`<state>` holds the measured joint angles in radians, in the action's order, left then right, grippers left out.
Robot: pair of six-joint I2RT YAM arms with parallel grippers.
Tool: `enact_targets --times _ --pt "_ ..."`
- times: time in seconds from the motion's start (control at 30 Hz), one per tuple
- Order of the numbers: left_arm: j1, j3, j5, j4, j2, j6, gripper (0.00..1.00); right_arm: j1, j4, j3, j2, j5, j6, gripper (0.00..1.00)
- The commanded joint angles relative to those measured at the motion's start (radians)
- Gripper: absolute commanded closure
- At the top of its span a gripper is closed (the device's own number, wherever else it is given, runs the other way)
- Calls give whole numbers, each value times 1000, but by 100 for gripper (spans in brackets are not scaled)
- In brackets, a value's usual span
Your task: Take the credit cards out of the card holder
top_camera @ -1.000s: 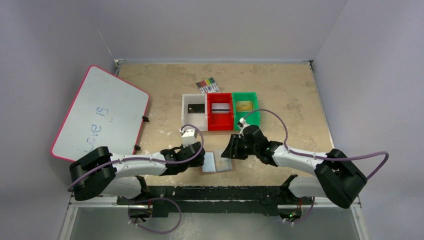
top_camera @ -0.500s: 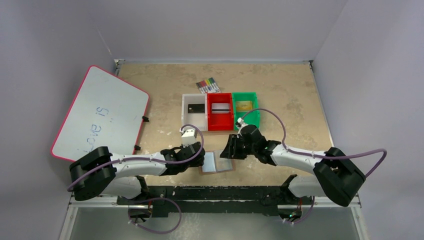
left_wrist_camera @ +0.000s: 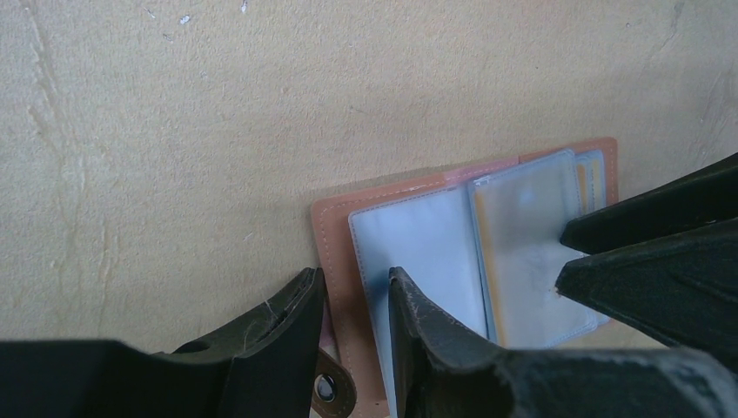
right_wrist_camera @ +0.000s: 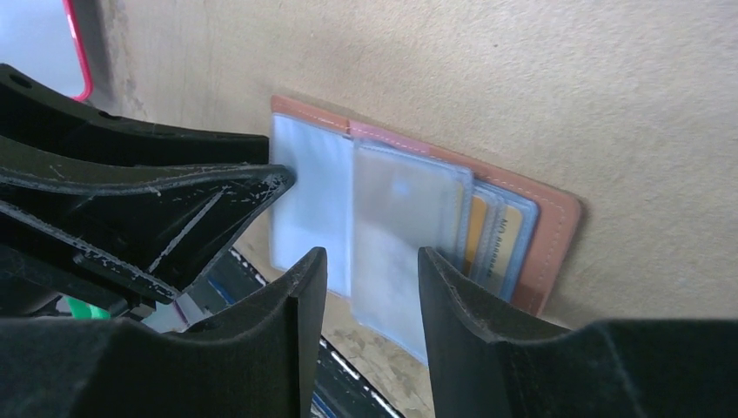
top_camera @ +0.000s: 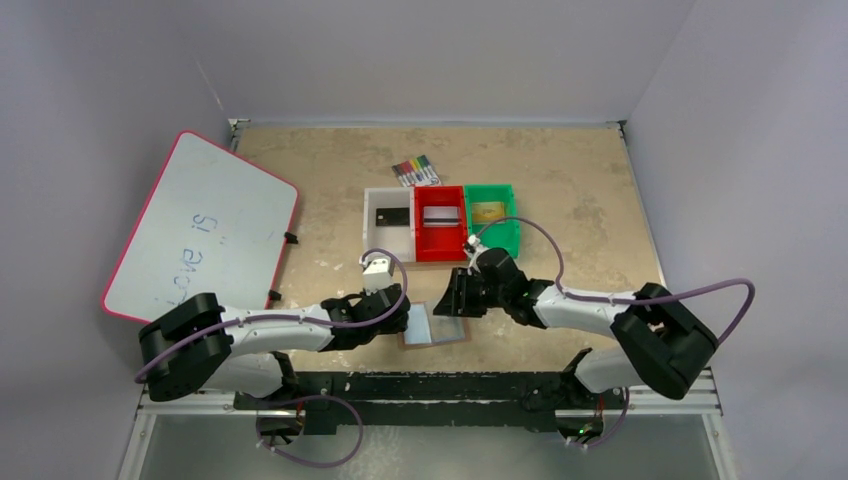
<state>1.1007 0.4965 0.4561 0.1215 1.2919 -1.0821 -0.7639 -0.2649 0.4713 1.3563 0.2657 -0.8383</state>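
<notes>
Open tan holder point(top_camera: 436, 325) lies flat at the near edge of the table point(top_camera: 560, 180), between both arms. Left gripper point(left_wrist_camera: 355, 274), jaws released, straddles its left border, one finger on a clear pocket point(left_wrist_camera: 418, 244). Right gripper point(right_wrist_camera: 372, 257), jaws also apart, hovers over the frosted middle pocket point(right_wrist_camera: 405, 218). Cards point(right_wrist_camera: 487, 233) sit tucked in the right-hand pockets.

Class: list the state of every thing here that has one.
Card holder: open, flat
Left gripper: jaws apart at holder's edge
Right gripper: jaws apart over clear pocket
White bin: holds black card
Red bin: holds grey card
Green bin: holds gold card
Whiteboard: written on
</notes>
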Motion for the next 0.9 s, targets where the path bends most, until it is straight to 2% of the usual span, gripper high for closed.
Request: enact_targets --times 0.0,0.17,0.43,0.57,0.87 --pt "2 8 -5 -23 -7 -18 68 -16 -93 17 26 88 -13 55" --pt "2 9 -7 -19 -13 -19 68 -27 -120 37 43 104 -22 55" --pt "2 1 11 -1 -38 -30 68 -37 150 71 -127 -144 -2 53" --pt "2 3 8 -8 -38 -30 68 -37 246 87 -149 -185 12 52" --pt "2 4 3 -6 -38 -27 68 -37 210 72 -79 -148 28 53"
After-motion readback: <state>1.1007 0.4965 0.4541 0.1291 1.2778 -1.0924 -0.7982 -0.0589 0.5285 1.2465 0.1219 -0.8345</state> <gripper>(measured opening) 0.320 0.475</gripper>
